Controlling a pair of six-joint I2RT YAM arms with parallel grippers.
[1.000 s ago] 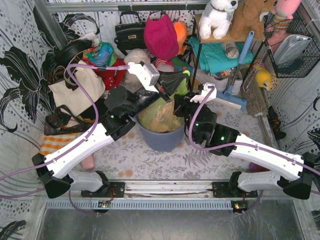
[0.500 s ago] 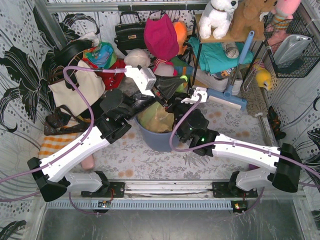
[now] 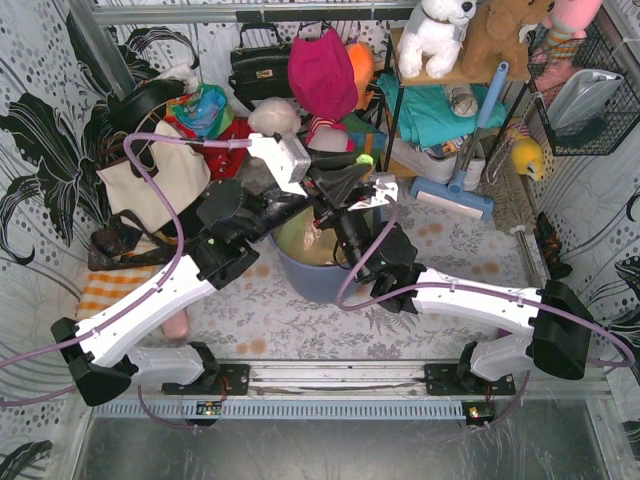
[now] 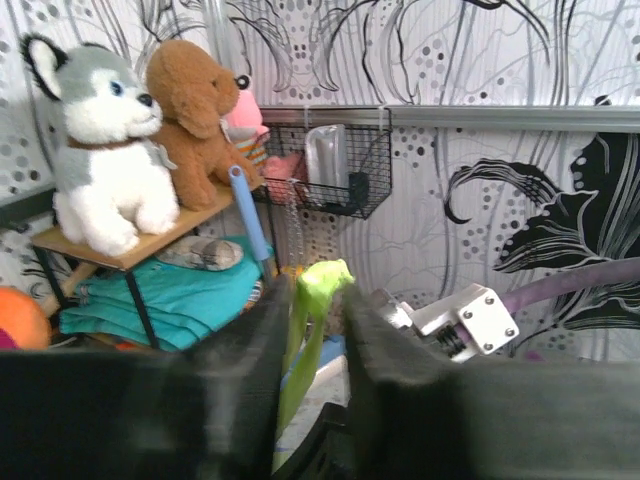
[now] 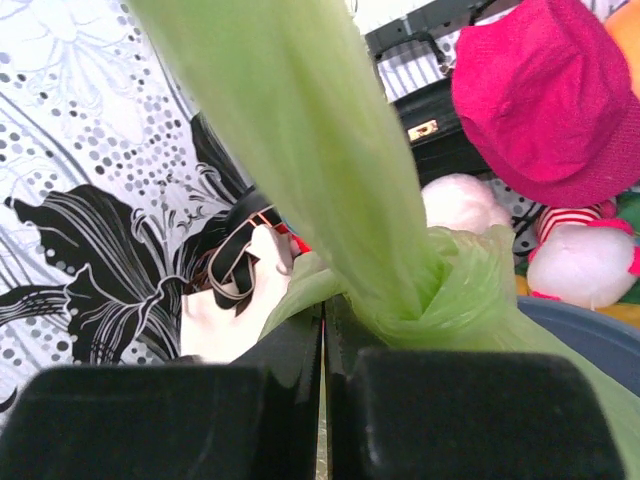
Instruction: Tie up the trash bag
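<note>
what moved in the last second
The right gripper swung left over the blue-grey bin, toward the left gripper, with a strip of the trash bag in its fingers. The left gripper held its place but began to open; the bin stayed put.

trash bag (image 5: 320, 180): light green
bin (image 3: 318, 282): blue-grey
hat (image 3: 322, 72): magenta
wall (image 4: 520, 60): white, black floral pattern
husky plush (image 4: 100, 150): grey and white

Both my arms reach forward and angle in toward each other, left arm (image 3: 150, 300) and right arm (image 3: 480, 300), wrists almost meeting. My left claw (image 4: 315, 305) is opening around a strand of the trash bag (image 5: 330, 180). My right claw (image 5: 325, 345) is closed down to a slit, with the bag's twist right at the tips.
</note>
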